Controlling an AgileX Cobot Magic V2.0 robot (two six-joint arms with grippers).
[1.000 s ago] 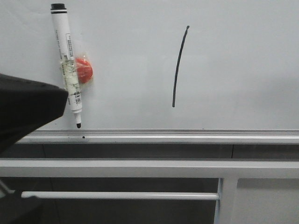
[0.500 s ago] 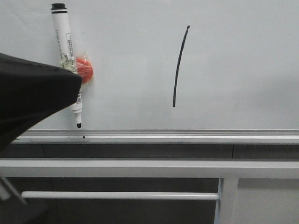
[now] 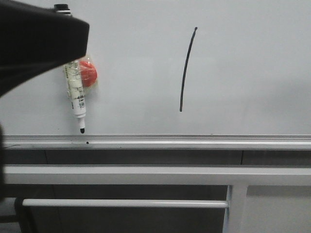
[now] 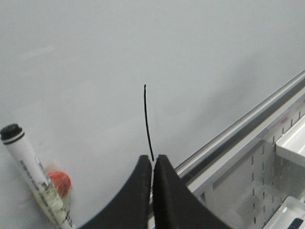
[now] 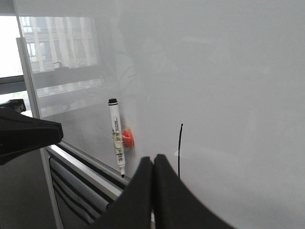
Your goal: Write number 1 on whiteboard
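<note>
I see my left gripper (image 4: pixel 153 164) with its two black curved fingers pressed tip to tip and nothing between them; the right gripper (image 5: pixel 153 164) is pinched together the same way, also empty. The thin black, slightly curved marker stroke of the number 1 (image 3: pixel 187 69) stands near-vertical on the large pale grey-white glossy whiteboard (image 3: pixel 252 63), straight beyond the left fingertips and just past the right ones. Off to the side of the stroke, the white marker pen with a black cap (image 3: pixel 75 94) hangs tip down against the board, held by a round red magnet (image 3: pixel 88 74). My left arm's dark bulk (image 3: pixel 34 41) covers the pen's upper half.
</note>
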